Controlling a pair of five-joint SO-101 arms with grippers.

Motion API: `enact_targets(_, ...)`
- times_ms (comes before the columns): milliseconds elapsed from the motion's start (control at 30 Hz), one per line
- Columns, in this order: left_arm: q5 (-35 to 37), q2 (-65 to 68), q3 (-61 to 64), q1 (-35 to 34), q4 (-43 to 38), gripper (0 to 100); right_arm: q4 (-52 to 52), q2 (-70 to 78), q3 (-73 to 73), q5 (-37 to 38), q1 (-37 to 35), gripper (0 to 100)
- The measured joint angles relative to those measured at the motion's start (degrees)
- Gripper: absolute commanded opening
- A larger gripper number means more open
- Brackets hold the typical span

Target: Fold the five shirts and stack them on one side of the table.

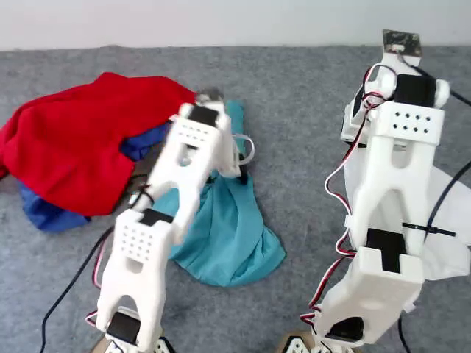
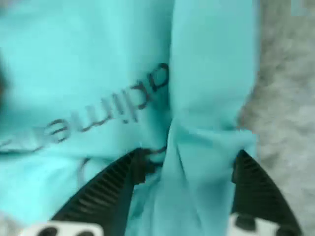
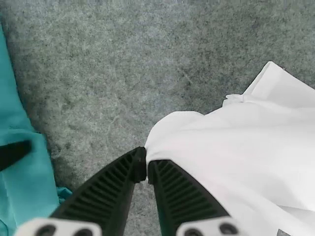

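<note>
Left hand point(image 2: 188, 157) sits at the bottom of its wrist view. Its black ribbed fingers are spread wide and released, and a raised fold of the teal shirt point(image 2: 98, 73) stands between them. Dark lettering runs across the middle of that cloth, upside down in the frame.

Right hand point(image 3: 146, 167), at the bottom centre of its own view, is clenched, its tips meeting on the rounded edge of the white shirt point(image 3: 236, 157). That shirt spreads over the lower right of the frame. The grey, felt-like surface point(image 3: 123, 64) covers the upper half, and a strip of teal cloth edges the far left.

From above, the teal shirt lies crumpled at centre frame, partly under the left arm point(image 1: 169, 213). The white shirt lies at the right, under the right arm point(image 1: 390, 191). Farther back, at upper left, a red shirt point(image 1: 81, 147) is heaped over a blue shirt point(image 1: 44, 213), which pokes out at its lower edge.
</note>
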Motion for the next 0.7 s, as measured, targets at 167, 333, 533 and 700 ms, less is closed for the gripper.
enact_targets(167, -2.6, 2.9, -6.7, -0.1, 2.7, 3, 0.0, 0.0, 0.0, 0.0, 0.0, 0.9)
enact_targets(333, -9.6, 3.2, -13.6, -2.1, 8.6, 1, 0.0, 0.0, 0.0, 0.0, 0.0, 0.9)
enact_targets(533, -12.0, -4.6, -21.5, -11.2, 9.3, 1, 0.0, 0.0, 0.0, 0.0, 0.0, 0.9)
enact_targets(700, -15.2, -17.7, -28.6, -21.6, 9.3, 1, 0.0, 0.4, 0.0, 0.0, 0.0, 0.9)
